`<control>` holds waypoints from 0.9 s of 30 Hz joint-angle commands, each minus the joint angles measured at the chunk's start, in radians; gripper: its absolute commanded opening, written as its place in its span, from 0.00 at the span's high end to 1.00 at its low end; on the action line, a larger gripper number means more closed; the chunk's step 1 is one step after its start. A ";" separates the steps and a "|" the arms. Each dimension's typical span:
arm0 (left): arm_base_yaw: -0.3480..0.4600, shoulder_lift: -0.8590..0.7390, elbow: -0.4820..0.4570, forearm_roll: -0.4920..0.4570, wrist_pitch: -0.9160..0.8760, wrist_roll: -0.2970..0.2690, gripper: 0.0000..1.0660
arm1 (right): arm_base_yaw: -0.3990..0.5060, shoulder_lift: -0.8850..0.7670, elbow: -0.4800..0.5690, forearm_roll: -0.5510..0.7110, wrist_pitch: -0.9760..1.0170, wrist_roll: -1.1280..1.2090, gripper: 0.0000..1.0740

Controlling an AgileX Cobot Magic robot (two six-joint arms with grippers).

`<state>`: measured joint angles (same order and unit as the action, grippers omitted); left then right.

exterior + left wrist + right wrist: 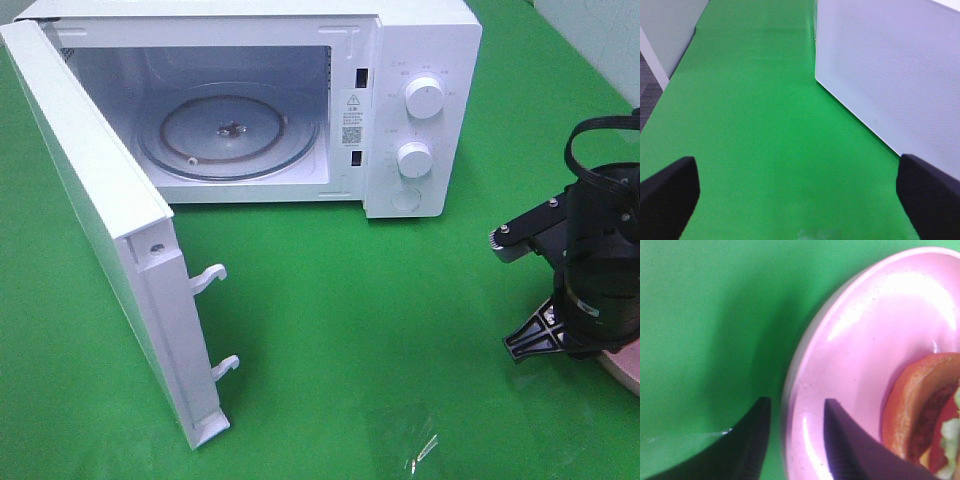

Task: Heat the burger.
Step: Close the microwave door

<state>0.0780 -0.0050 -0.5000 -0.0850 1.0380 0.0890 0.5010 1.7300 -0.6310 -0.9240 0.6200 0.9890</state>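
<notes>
The burger (920, 410) lies on a pink plate (865, 335); only its brown bun edge, dark patty and a bit of lettuce show in the right wrist view. My right gripper (795, 425) is open and straddles the plate's rim, one finger over the green mat and the other over the plate. In the high view the right arm (600, 250) stands over the plate (628, 372) and hides the burger. My left gripper (800, 200) is open with nothing between its fingers, low over the mat beside the microwave door (890, 65).
A white microwave (420, 60) stands at the back, its door (100, 220) swung wide open to the left. The glass turntable (230, 135) inside carries nothing. A green mat (350, 330) covers the table.
</notes>
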 commanded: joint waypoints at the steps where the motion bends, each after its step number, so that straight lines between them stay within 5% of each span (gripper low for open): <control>1: 0.003 0.005 0.003 -0.003 -0.004 -0.006 0.06 | 0.002 -0.030 -0.011 0.032 0.014 -0.042 0.51; 15: 0.003 0.005 0.003 -0.003 -0.004 -0.006 0.06 | 0.002 -0.402 -0.012 0.190 0.006 -0.288 0.45; 27: 0.003 0.005 0.003 -0.003 -0.004 -0.006 0.06 | 0.002 -0.707 -0.012 0.569 0.171 -0.617 0.35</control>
<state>0.0780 -0.0050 -0.5000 -0.0850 1.0380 0.0890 0.5010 1.0370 -0.6400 -0.3760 0.7610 0.4020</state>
